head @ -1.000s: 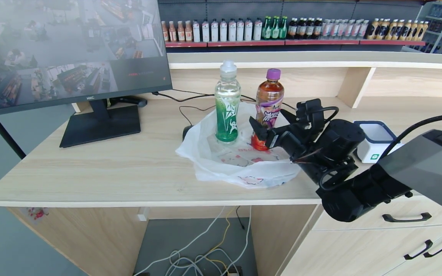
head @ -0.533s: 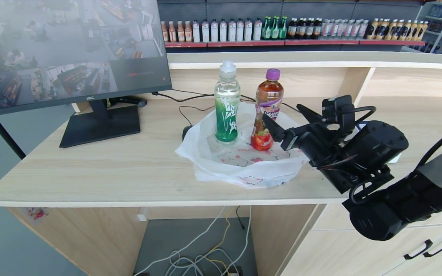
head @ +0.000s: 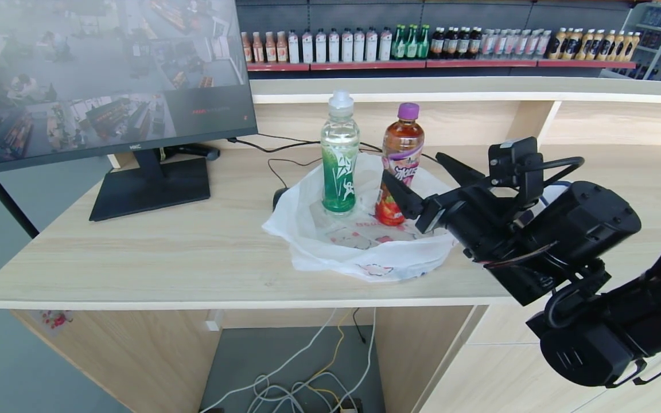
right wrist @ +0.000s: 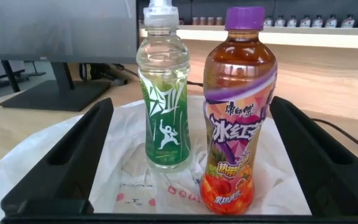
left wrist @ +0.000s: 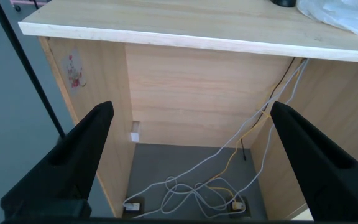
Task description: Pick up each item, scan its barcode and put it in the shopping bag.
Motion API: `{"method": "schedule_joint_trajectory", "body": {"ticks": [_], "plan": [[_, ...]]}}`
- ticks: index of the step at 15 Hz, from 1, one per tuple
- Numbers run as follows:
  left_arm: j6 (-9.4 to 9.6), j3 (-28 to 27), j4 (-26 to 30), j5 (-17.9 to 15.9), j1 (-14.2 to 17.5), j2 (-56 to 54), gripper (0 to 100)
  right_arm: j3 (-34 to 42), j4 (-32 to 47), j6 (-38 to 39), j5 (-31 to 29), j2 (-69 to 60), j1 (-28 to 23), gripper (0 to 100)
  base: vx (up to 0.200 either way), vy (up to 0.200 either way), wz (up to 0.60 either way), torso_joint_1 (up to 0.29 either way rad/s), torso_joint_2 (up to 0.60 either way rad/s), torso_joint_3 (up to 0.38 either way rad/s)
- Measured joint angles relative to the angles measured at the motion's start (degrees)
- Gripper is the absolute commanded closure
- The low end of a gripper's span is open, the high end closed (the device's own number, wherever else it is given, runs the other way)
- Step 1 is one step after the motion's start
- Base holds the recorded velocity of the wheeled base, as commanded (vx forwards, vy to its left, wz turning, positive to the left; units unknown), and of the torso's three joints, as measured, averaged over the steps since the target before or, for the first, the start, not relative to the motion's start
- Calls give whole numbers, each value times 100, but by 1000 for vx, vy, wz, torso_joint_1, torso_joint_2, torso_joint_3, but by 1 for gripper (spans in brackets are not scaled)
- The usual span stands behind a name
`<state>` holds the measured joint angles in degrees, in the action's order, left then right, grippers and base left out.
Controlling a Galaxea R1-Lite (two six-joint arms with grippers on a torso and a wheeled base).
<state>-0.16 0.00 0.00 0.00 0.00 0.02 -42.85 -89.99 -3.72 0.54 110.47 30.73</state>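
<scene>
Quick rundown for you. Both bottles are standing upright on the opened-out white shopping bag (head: 365, 252), which lies flat on the wooden counter (head: 164, 258). The green bottle (head: 339, 166) with the white cap is on the left. The tea bottle (head: 402, 155) with the purple cap is just beside it on the right, with a small gap between them. Neither one is being held.

Your right gripper (head: 425, 183) sits over the right side of the bag and points at the tea bottle. Its fingers are spread wide apart and there's nothing between them. From the head view, the nearer finger (head: 400, 196) overlaps the lower part of the tea bottle. The right wrist view shows both bottles out in front of the fingertips. I honestly can't tell if that finger is touching the bottle or just close to it.

Your left gripper (left wrist: 191, 109) hangs low, off the front edge of the counter. Its fingers are also spread apart with nothing in them, and it looks toward the space under the counter. A tangle of cables (left wrist: 216, 180) runs down to the floor there.

Other stuff on the counter: a big monitor (head: 101, 74) on a black stand at the left. A black mouse (head: 279, 197) peeks out right behind the bag's left edge. At the back, a store shelf (head: 422, 43) is lined with drink bottles.
</scene>
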Motion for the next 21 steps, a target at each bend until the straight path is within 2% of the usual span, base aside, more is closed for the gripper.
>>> {"method": "schedule_joint_trajectory", "body": {"ticks": [3,10,21], "plan": [[-6,0,0,-2,0,0,0,40,5,28,-21,-2,18,0,-133,0,0,0,2,3],[11,0,0,0,0,0,0,416,5,41,-18,-41,94,0,0,0,0,0,0,0],[9,0,0,0,0,0,0,619,7,60,-21,-127,-194,0,0,-200,0,4,4,2]]}}
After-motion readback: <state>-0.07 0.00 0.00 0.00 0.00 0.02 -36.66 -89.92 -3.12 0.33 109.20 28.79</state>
